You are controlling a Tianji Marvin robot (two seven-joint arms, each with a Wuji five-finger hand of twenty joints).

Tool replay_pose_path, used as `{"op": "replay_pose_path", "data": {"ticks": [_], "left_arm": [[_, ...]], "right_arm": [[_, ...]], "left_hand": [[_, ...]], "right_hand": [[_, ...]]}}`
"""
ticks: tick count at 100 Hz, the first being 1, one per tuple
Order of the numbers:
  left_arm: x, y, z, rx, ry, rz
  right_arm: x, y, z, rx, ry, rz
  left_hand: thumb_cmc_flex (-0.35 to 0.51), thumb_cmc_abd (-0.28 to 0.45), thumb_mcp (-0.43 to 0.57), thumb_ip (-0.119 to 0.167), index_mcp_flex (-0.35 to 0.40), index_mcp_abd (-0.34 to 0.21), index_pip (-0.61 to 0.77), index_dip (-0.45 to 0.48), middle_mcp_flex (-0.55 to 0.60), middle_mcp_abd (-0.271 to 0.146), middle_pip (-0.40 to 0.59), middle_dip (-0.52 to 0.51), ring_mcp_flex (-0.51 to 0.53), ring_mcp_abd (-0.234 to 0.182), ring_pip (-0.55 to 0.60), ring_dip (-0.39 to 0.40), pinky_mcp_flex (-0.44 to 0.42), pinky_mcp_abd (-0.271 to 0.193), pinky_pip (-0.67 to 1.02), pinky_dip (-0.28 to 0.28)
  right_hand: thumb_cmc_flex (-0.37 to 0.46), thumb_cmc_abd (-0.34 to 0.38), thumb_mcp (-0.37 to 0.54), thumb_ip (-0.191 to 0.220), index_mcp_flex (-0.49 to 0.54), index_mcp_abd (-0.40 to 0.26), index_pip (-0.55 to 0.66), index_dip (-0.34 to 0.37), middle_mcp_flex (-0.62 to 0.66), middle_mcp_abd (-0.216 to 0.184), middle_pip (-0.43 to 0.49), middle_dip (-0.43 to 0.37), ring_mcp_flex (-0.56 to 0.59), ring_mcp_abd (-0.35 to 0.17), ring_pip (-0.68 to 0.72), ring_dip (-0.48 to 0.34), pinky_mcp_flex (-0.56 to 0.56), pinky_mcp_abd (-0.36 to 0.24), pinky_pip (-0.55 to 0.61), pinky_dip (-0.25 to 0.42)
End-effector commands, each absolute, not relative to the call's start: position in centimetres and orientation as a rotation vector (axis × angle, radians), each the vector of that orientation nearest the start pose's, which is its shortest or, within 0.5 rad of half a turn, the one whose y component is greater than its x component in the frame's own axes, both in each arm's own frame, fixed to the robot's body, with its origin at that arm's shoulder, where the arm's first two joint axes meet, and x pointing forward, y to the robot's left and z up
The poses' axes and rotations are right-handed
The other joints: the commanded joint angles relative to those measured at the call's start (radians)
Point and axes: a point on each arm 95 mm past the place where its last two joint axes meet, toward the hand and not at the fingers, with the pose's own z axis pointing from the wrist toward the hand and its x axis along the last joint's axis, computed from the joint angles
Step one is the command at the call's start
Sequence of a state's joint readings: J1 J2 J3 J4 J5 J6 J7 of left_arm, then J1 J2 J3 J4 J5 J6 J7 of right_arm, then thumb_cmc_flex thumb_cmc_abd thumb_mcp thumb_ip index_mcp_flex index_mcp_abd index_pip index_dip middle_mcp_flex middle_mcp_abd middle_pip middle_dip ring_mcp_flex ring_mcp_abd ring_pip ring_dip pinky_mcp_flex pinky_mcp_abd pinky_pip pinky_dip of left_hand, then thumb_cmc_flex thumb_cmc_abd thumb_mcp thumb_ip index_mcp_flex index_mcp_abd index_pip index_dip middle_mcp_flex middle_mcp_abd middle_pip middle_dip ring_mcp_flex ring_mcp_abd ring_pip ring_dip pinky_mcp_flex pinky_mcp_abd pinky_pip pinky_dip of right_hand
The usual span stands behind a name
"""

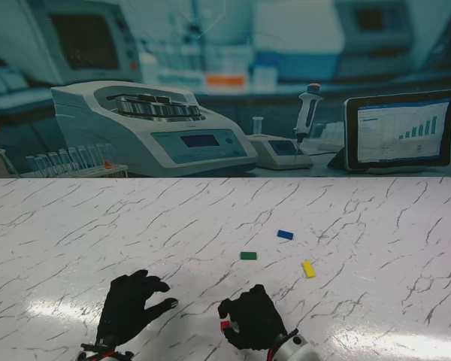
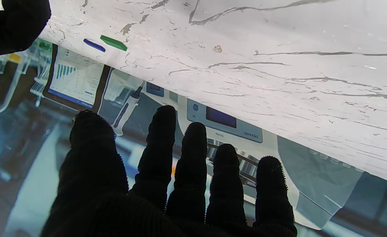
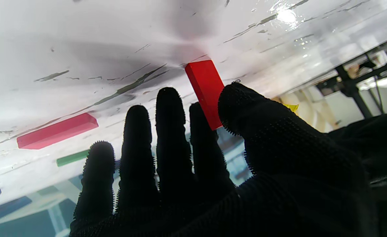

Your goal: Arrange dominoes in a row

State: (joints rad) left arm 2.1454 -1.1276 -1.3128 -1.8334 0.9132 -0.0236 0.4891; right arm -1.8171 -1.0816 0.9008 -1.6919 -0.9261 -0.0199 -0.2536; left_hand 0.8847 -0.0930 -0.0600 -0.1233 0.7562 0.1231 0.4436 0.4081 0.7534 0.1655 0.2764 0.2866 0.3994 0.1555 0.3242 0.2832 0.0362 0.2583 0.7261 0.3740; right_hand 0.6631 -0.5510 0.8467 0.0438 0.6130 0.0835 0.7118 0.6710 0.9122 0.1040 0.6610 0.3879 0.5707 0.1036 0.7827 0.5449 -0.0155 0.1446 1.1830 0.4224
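Note:
My right hand (image 1: pixel 252 320) is shut on a red domino (image 1: pixel 225 325) near the table's front edge. In the right wrist view the thumb and index finger pinch this red domino (image 3: pixel 205 92), which stands on end with its far end at the table top. A second red domino (image 3: pixel 57 131) lies flat past the fingers. Farther from me lie a green domino (image 1: pixel 248 256), a blue domino (image 1: pixel 285 235) and a yellow domino (image 1: pixel 308 268), all flat and apart. My left hand (image 1: pixel 131 308) hovers open to the left, fingers spread (image 2: pixel 180 184), holding nothing.
The white marble table (image 1: pixel 376 226) ends at a printed lab backdrop (image 1: pixel 173 128) along its far edge. The left wrist view shows the green domino (image 2: pixel 113 42), the blue domino (image 2: pixel 94 45) and part of my right hand (image 2: pixel 12 23).

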Motion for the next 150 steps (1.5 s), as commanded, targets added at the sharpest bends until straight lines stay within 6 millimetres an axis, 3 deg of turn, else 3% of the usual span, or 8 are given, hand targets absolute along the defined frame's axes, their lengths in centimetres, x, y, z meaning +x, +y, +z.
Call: {"op": "replay_pose_path", "data": {"ticks": [1, 11, 22, 40, 58, 80, 107, 150], "left_arm": [[22.5, -0.1, -36.7, -1.412, 1.144, -1.683], [22.5, -0.1, -36.7, -1.412, 1.144, -1.682], [22.5, -0.1, -36.7, -1.411, 1.144, -1.681], [22.5, 0.0, -36.6, -1.407, 1.146, -1.676], [22.5, 0.0, -36.5, -1.396, 1.162, -1.655], [22.5, 0.0, -36.4, -1.382, 1.179, -1.640], [22.6, -0.1, -36.4, -1.379, 1.182, -1.640], [22.6, -0.1, -36.3, -1.377, 1.186, -1.632]], "right_arm": [[24.4, 11.3, -39.8, 1.343, 1.660, 1.801], [24.4, 11.2, -39.7, 1.345, 1.670, 1.800], [24.5, 11.1, -39.5, 1.342, 1.691, 1.792], [24.8, 10.2, -38.6, 1.333, 1.731, 1.772], [25.2, 9.3, -37.3, 1.303, 1.727, 1.746], [26.2, 8.1, -36.0, 1.260, 1.688, 1.695], [27.7, 6.2, -35.7, 1.232, 1.683, 1.612], [28.5, 4.7, -38.5, 1.200, 1.714, 1.563]], "left_hand": [[-0.008, 0.021, -0.002, 0.022, 0.009, -0.033, 0.009, 0.016, 0.004, -0.019, 0.006, 0.011, -0.001, 0.004, 0.005, 0.015, -0.004, 0.016, 0.021, 0.009], [-0.008, 0.021, -0.002, 0.022, 0.009, -0.035, 0.009, 0.016, 0.004, -0.019, 0.006, 0.011, -0.001, 0.003, 0.004, 0.015, -0.004, 0.017, 0.021, 0.009], [-0.009, 0.019, -0.003, 0.022, 0.009, -0.034, 0.009, 0.016, 0.003, -0.020, 0.006, 0.011, 0.000, 0.003, 0.004, 0.014, -0.004, 0.016, 0.021, 0.009], [-0.012, 0.004, -0.005, 0.022, 0.007, -0.037, 0.010, 0.016, 0.003, -0.022, 0.006, 0.011, 0.001, 0.002, 0.004, 0.014, -0.004, 0.018, 0.020, 0.008], [-0.011, -0.033, -0.004, 0.025, -0.001, -0.047, 0.012, 0.017, 0.000, -0.033, 0.006, 0.011, -0.001, -0.004, 0.001, 0.013, -0.006, 0.016, 0.019, 0.008], [-0.009, -0.054, 0.002, 0.030, -0.007, -0.058, 0.024, 0.020, 0.000, -0.046, 0.009, 0.012, 0.001, -0.010, -0.001, 0.012, -0.005, 0.015, 0.015, 0.006], [-0.011, -0.049, 0.005, 0.030, -0.007, -0.056, 0.034, 0.021, 0.002, -0.045, 0.011, 0.013, 0.003, -0.012, 0.000, 0.013, -0.005, 0.015, 0.015, 0.006], [-0.013, -0.047, 0.004, 0.029, -0.007, -0.057, 0.036, 0.016, 0.004, -0.047, 0.013, 0.013, 0.004, -0.014, 0.004, 0.013, 0.001, -0.010, 0.007, 0.001]], "right_hand": [[-0.026, 0.015, -0.010, -0.046, 0.003, 0.018, -0.020, 0.018, -0.028, 0.012, -0.011, 0.001, -0.023, 0.014, -0.016, 0.011, -0.023, 0.028, -0.013, 0.004], [-0.031, 0.022, -0.019, -0.036, 0.014, 0.024, -0.081, 0.064, -0.037, 0.016, -0.029, 0.002, -0.034, 0.018, -0.022, 0.015, -0.028, 0.031, -0.025, 0.006], [-0.041, 0.039, -0.027, -0.029, 0.010, 0.029, -0.119, 0.065, -0.062, 0.022, -0.049, -0.003, -0.053, 0.024, -0.032, 0.013, -0.037, 0.038, -0.039, 0.003], [-0.056, 0.076, -0.078, 0.027, -0.015, 0.054, -0.278, 0.117, -0.152, 0.044, -0.112, 0.000, -0.114, 0.044, -0.063, 0.008, -0.053, 0.050, -0.082, 0.001], [-0.059, 0.079, -0.098, 0.027, -0.072, 0.084, -0.379, 0.088, -0.231, 0.069, -0.170, -0.002, -0.158, 0.064, -0.114, -0.014, -0.063, 0.054, -0.095, 0.004], [-0.060, 0.077, -0.108, 0.021, -0.101, 0.099, -0.432, 0.054, -0.302, 0.086, -0.210, -0.004, -0.236, 0.048, -0.150, -0.029, -0.063, 0.054, -0.098, 0.007], [-0.034, 0.066, -0.089, 0.007, -0.096, 0.070, -0.451, 0.024, -0.328, 0.054, -0.253, -0.020, -0.254, -0.004, -0.169, -0.054, -0.049, 0.037, -0.107, 0.007], [-0.025, 0.079, -0.077, -0.012, -0.110, 0.030, -0.466, -0.003, -0.376, 0.010, -0.305, -0.053, -0.285, -0.045, -0.169, -0.073, -0.064, 0.029, -0.129, 0.005]]}}
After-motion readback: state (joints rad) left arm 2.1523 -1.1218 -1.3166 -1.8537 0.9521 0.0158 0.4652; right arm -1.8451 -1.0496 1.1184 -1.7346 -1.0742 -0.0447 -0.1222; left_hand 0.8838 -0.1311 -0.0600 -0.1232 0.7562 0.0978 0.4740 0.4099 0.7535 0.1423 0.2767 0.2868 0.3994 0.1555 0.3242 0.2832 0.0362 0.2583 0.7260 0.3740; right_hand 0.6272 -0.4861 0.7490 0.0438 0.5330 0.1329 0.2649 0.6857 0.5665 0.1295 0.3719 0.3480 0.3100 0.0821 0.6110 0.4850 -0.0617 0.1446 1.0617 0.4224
